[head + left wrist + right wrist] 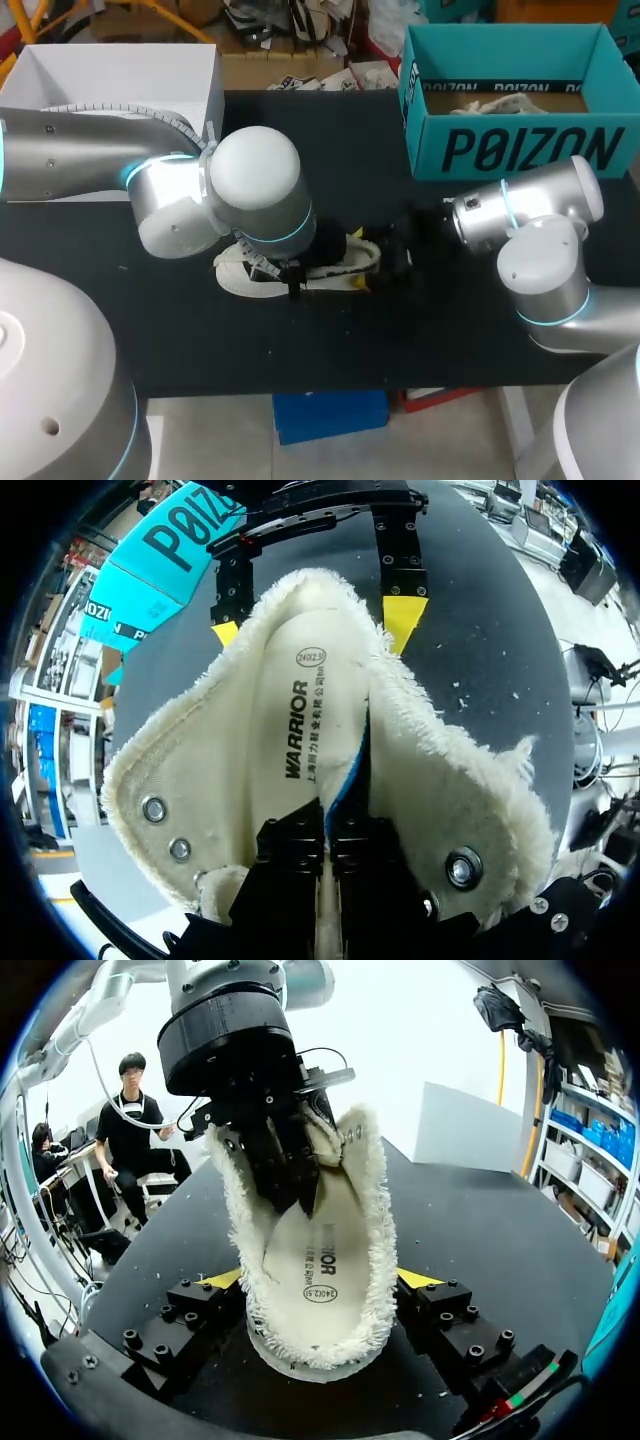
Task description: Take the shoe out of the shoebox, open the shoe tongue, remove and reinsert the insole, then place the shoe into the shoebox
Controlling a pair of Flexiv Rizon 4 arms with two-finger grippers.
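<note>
Both grippers on one shoe (245, 275), mid table (200, 340), well apart from teal shoebox (520, 150). My right gripper (320, 1280): yellow tips pressed against both flanks of shoe, clamped on it. My left gripper (328, 830): comes in from above, fingers down inside fleece-lined opening, closed together on raised edge of insole (300, 710) (blue underside shows at pinch).
</note>
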